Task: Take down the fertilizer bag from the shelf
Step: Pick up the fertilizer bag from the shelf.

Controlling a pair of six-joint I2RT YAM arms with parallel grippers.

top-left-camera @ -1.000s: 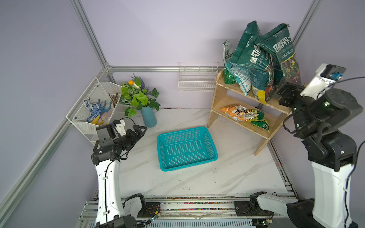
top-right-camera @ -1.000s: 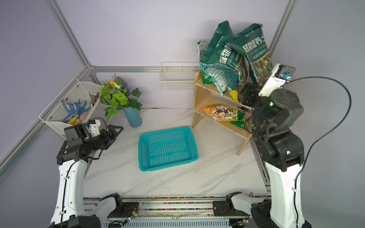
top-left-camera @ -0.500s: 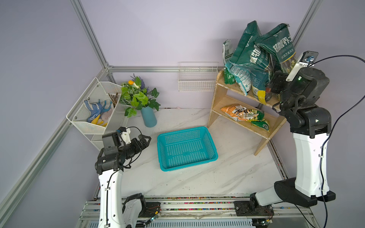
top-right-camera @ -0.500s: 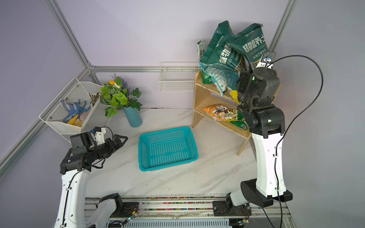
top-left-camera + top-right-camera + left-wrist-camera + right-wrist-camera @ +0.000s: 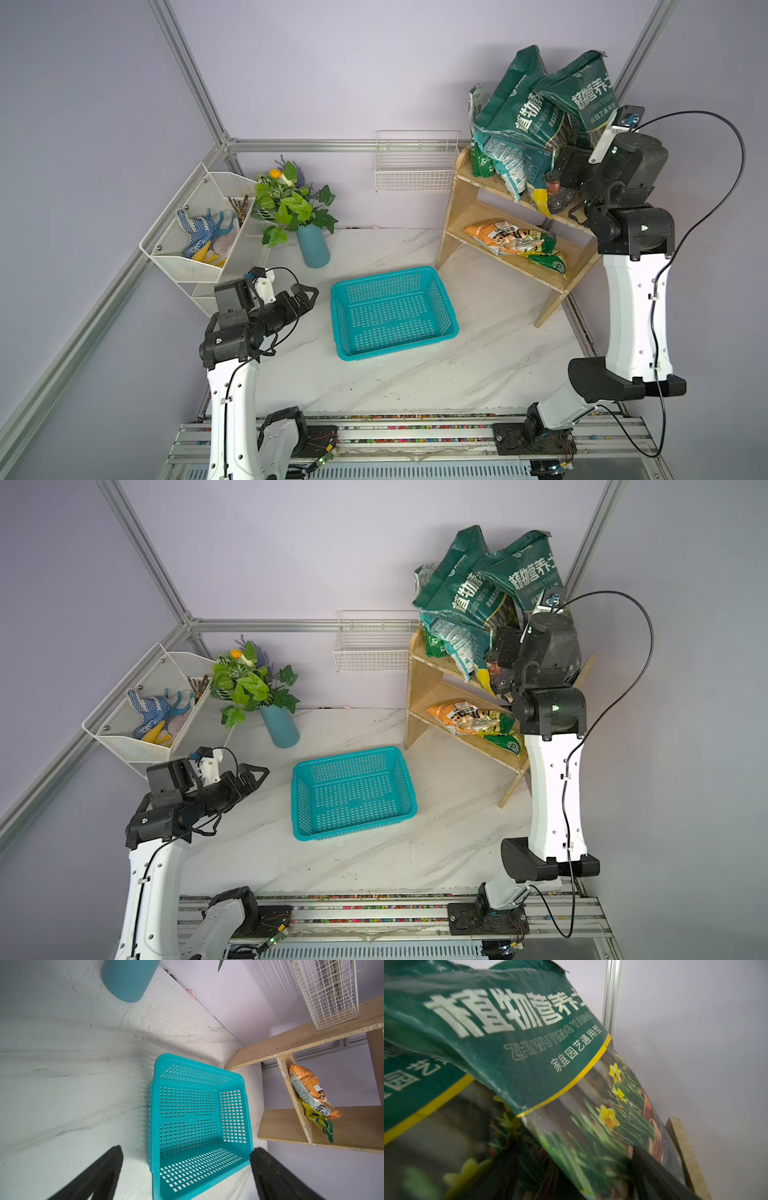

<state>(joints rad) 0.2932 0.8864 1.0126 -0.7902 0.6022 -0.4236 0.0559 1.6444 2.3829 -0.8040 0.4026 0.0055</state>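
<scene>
Right wrist view: the green fertilizer bag (image 5: pixel 529 1047) fills my lens, leaning on the top tier of the shelf (image 5: pixel 453 224). My right gripper (image 5: pixel 559 194) sits at its base, spread wide; next, likely clamp and lift.

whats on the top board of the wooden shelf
A big green bag and a second green bag lean together on the shelf top board, a smaller green packet beside them. The right arm covers the other end, so anything there is hidden.

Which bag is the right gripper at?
The dark green bag nearest the metal post, overlapping its twin; the orange bag sits a tier lower.
</scene>
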